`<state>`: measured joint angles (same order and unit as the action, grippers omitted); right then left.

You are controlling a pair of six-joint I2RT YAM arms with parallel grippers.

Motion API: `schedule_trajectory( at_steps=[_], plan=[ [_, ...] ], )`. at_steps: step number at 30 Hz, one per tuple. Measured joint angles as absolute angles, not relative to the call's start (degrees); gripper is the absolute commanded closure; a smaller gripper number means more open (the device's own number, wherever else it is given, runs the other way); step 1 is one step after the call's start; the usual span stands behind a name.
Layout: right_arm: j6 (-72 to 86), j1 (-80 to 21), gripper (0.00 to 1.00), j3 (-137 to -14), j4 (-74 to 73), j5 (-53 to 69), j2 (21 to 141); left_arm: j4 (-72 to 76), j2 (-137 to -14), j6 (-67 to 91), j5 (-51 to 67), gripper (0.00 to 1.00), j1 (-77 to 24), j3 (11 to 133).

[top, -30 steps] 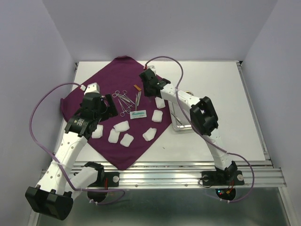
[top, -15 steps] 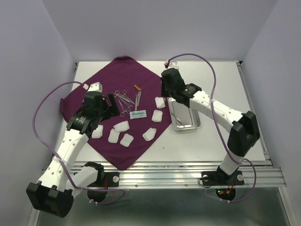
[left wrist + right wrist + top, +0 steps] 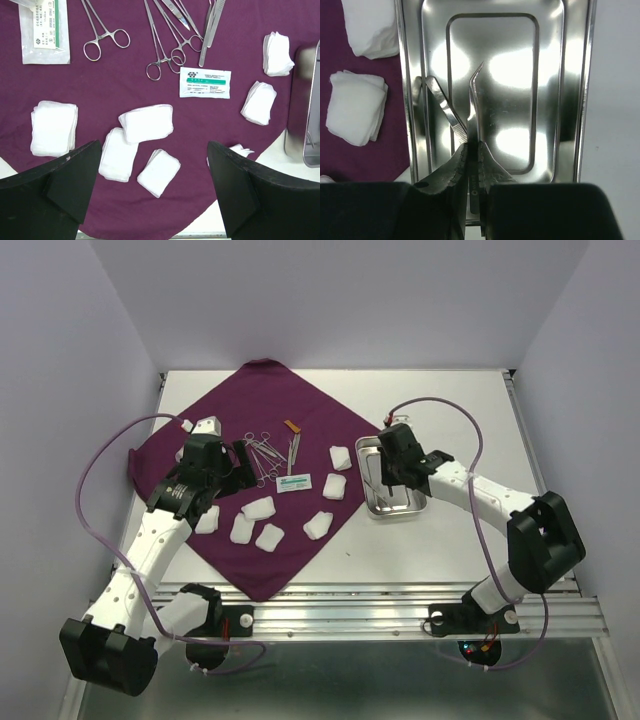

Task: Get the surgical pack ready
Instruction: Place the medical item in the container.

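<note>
Two arms over the worktop (image 3: 480, 410). Right claw (image 3: 470, 152) is pinched narrow on the rear end of bent-tipped tweezers (image 3: 476, 95), which point lengthwise above the steel tray (image 3: 575, 100); contact with the tray floor cannot be judged. A second pair of tweezers (image 3: 442, 107) lies slanted in the tray, left of the held pair. The tray sits on the worktop at the right corner of the purple cloth (image 3: 300, 410). Left claw (image 3: 155, 165) is spread wide and holds nothing, hovering over the cloth's near-left part. Several gauze pads (image 3: 146, 122) lie scattered on the cloth; ring-handled instruments (image 3: 165, 45) and a printed packet (image 3: 205, 82) lie beyond them.
</note>
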<state>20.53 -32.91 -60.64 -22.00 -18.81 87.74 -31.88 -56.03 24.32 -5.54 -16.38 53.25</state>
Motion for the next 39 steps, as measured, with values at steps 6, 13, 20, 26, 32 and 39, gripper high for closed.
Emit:
schedule_trajectory(
  at_steps=[6,13,20,26,32,39],
  plan=[
    [17.8,-33.0,0.87,-59.2,-20.5,-16.5,91.4,-31.7,-56.0,24.3,-5.3,0.01,-16.4,53.3],
    [15.6,-33.1,0.75,-58.3,-18.3,-12.3,93.3,-31.5,-56.0,24.5,-5.0,0.01,-16.4,53.1],
    [13.9,-33.1,0.63,-58.3,-16.9,-9.6,94.7,-31.3,-56.0,24.6,-5.0,0.01,-16.4,53.0],
    [13.2,-33.1,0.55,-58.3,-15.9,-8.9,97.5,-31.1,-56.0,24.8,-4.9,0.01,-16.4,53.0],
    [13.1,-33.1,0.55,-59.0,-15.8,-8.8,99.2,-31.1,-56.0,25.0,-4.9,0.01,-16.4,53.0],
    [13.7,-33.1,0.58,-60.1,-15.8,-8.6,100.0,-31.1,-56.0,25.0,-4.9,0.01,-16.4,53.0]
  ],
)
